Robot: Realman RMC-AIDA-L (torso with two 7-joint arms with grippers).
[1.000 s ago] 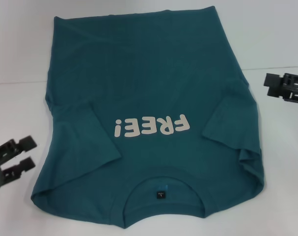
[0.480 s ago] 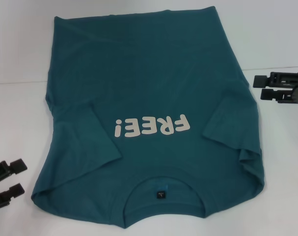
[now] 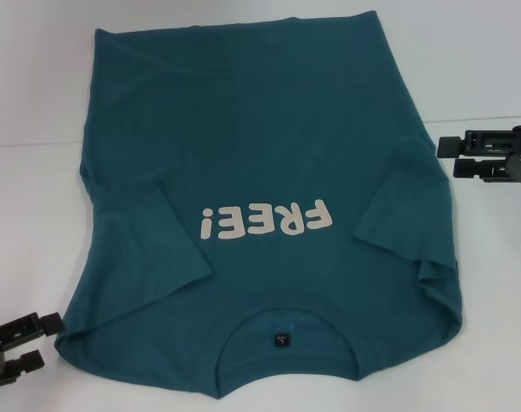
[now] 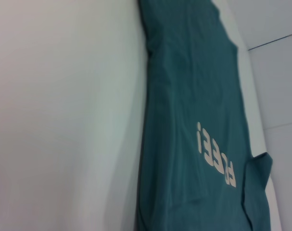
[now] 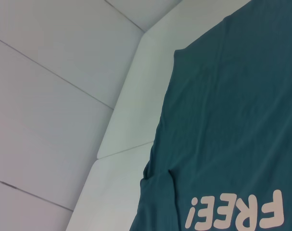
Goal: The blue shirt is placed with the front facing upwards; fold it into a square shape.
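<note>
The blue shirt lies flat on the white table, front up, collar and black label nearest me, hem at the far side. Its white "FREE!" print reads upside down from here. Both short sleeves are turned in over the front. My left gripper is open just off the shirt's near-left shoulder corner, apart from the cloth. Beside the shirt's right edge, level with the right sleeve, my right gripper stands open with nothing held. The wrist views show the shirt but no fingers.
Bare white table surrounds the shirt on the left and right. A thin seam line crosses the table surface behind the right gripper. The right wrist view shows the table's far corner edge.
The left gripper has moved nearer to me, down to the shirt's near-left corner. The right gripper has turned and slid left toward the shirt's right edge. The shirt has not moved.
</note>
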